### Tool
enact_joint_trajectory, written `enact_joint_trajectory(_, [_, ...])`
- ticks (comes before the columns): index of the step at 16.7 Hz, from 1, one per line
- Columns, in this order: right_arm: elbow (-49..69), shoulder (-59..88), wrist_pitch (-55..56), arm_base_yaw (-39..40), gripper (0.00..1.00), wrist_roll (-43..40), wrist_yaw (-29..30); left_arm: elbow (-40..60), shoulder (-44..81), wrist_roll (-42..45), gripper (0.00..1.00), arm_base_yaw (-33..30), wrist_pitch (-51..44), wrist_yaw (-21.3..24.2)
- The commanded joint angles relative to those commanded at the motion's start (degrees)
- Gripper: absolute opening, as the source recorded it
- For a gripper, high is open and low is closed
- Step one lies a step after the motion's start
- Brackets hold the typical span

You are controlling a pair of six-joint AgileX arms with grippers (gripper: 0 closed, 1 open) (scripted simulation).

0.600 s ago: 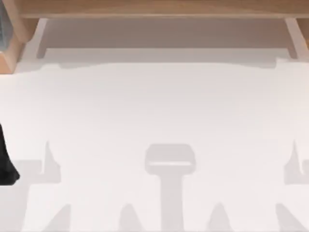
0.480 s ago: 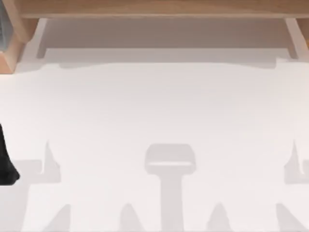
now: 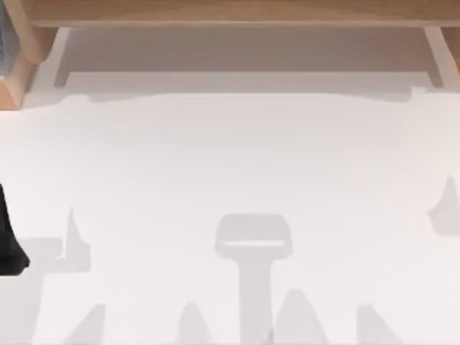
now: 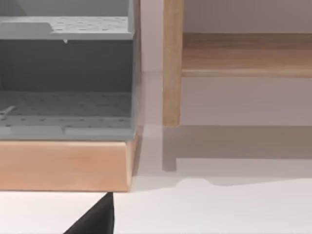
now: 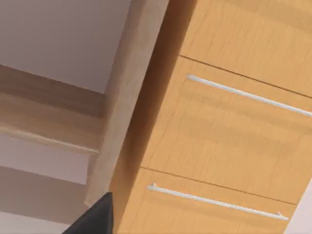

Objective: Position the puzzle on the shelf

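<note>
So the shelf [image 3: 230, 13] is a long light-brown wooden board running along the far edge of the white table, sitting on wooden side supports, one at each end. Its top looks bare.

My wrist cam's looking at the shelf [image 5: 53, 117] with its upright side support [image 5: 124, 92], and a wooden cabinet [image 5: 224, 136] with two silver drawer handles [image 5: 214, 201] right beside it.
</note>
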Motion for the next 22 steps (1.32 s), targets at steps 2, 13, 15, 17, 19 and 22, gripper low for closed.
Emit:
enact_joint_trajectory(2, [5.6,10.1,6.1,-2.7,1.0,-7.8,-1.2,0.0,0.0,0.0,1.0,0.0,0.0,0.0])
enact_joint_trajectory(13, [37.1,76.7,40.8,-15.0,1.0,-53.0,-13.9,0.0,0.0,0.0,1.0,0.0,0.0,0.0])
enact_joint_trajectory(15, [41.4,87.7,45.6,-16.4,1.0,-59.2,-16.5,0.0,0.0,0.0,1.0,0.0,0.0,0.0])
enact_joint_trajectory(17, [44.9,97.1,49.4,-17.5,1.0,-64.2,-18.8,0.0,0.0,0.0,1.0,0.0,0.0,0.0])
enact_joint_trajectory(19, [47.5,104.3,52.4,-18.3,1.0,-67.9,-20.8,0.0,0.0,0.0,1.0,0.0,0.0,0.0])
enact_joint_trajectory(22, [49.8,110.4,55.0,-18.9,1.0,-70.9,-22.7,0.0,0.0,0.0,1.0,0.0,0.0,0.0])
